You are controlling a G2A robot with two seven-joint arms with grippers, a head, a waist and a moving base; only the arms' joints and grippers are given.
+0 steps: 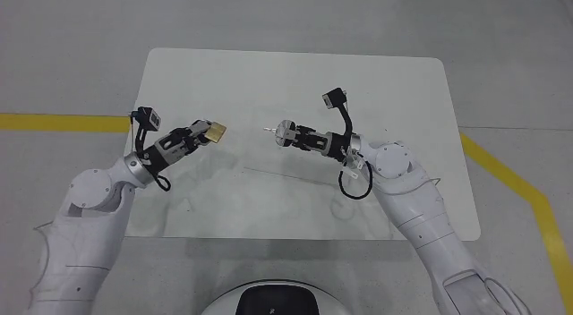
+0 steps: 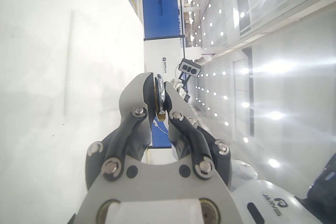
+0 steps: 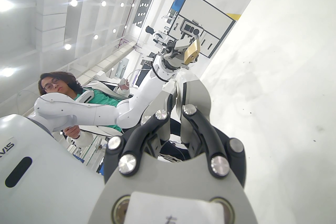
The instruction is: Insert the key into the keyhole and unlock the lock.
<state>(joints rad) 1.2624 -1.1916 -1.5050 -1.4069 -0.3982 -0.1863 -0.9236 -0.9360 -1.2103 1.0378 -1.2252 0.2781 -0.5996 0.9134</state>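
- In the top view, the left hand sits left of the frame's middle. It is clamped on the brass lock, which juts from its fingertips toward the centre.
- The left wrist view shows the lock edge-on, pinched between the two pads and held up off the surface.
- The right hand, just right of the centre in the top view, is closed on the key. The key's thin silver blade sticks out to the left, toward the lock.
- The key tip and the lock are near each other but apart, with bare surface between them. The key is not yet in the keyhole.
- The white surface, with rounded corners, fills the middle of the frame.
- Around it lies grey floor, with a yellow line running in from the left edge.
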